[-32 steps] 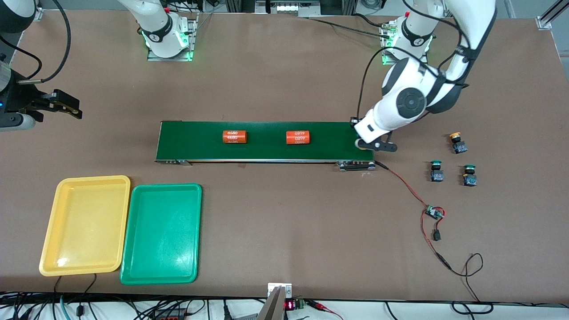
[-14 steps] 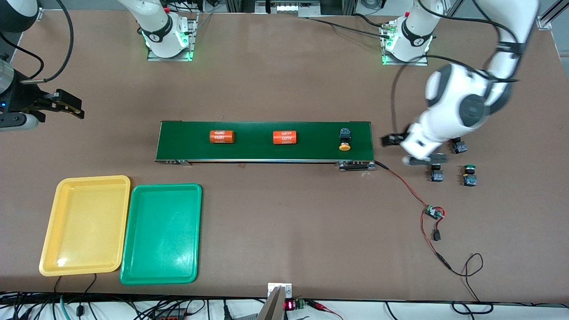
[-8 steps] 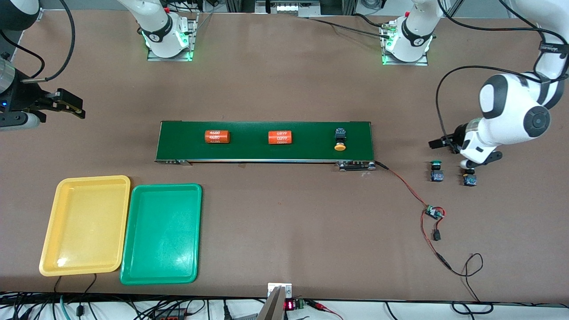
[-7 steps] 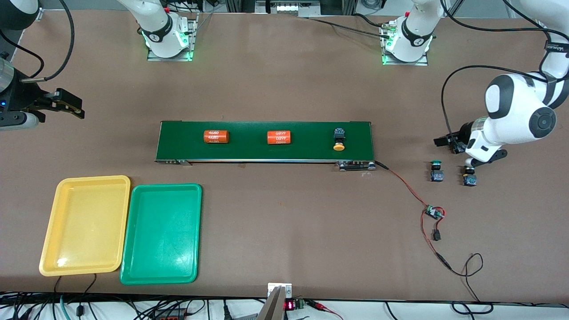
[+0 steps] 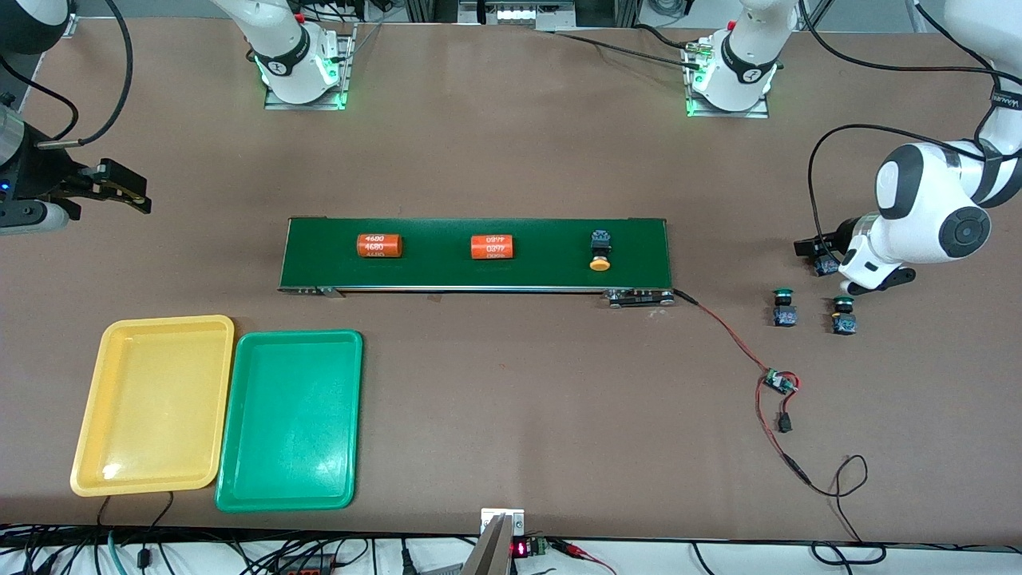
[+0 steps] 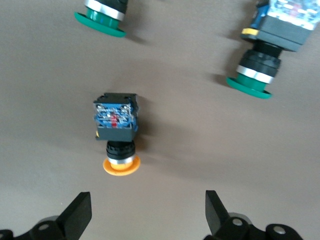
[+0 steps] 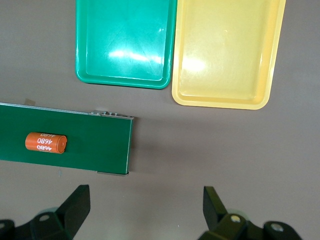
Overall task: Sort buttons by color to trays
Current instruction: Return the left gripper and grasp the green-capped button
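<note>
Left tool [image 6: 145,217] spread, hovering over yellow-capped push-button switch [image 6: 116,131] lying on brown desk [image 5: 511,399] at left arm's end; two green-capped switches [image 5: 783,307] [image 5: 842,314] nearby. Another yellow-capped switch [image 5: 600,249] on dark-green conveyor belt [image 5: 447,271]. Right tool [image 7: 145,215] spread, waiting. Yellow plastic tray [image 5: 112,447], green plastic tray [image 5: 263,479] side by side

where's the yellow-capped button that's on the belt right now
The yellow-capped push-button lies on the long dark-green conveyor belt, near the belt's end toward the left arm, with the nearest orange cylinder beside it.
</note>
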Tool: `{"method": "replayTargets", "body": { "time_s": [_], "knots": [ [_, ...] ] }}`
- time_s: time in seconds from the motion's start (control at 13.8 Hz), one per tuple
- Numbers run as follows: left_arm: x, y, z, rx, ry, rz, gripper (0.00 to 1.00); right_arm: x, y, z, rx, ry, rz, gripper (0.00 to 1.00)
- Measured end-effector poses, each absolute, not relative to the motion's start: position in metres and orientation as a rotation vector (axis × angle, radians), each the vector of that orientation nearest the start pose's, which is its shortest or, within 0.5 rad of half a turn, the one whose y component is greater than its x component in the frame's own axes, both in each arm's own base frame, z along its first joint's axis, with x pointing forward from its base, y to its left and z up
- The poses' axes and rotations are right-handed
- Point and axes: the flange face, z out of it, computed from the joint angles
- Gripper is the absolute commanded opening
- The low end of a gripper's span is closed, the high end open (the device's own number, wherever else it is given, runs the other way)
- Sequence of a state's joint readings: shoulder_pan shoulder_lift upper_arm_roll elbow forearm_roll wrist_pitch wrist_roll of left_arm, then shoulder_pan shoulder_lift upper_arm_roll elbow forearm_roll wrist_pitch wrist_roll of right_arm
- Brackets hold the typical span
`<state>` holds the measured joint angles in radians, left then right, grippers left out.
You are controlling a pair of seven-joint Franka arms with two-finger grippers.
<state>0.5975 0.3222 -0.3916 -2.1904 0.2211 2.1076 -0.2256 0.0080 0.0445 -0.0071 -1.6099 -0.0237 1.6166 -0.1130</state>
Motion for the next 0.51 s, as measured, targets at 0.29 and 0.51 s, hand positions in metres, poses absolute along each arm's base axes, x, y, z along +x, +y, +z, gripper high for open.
{"method": "replayTargets", "body": {
  "time_s": [0.29,0.51],
  "knots": [
    [0.505,0.134,0.210,-2.999,-0.384,0.471,1.00,0.571,-0.004,0.583,-3.158,-0.175,0.068,1.00],
    [0.506,0.141,0.194,-3.003,-0.368,0.460,1.00,0.573,-0.004,0.578,-3.157,-0.175,0.080,1.00]
  ]
}}
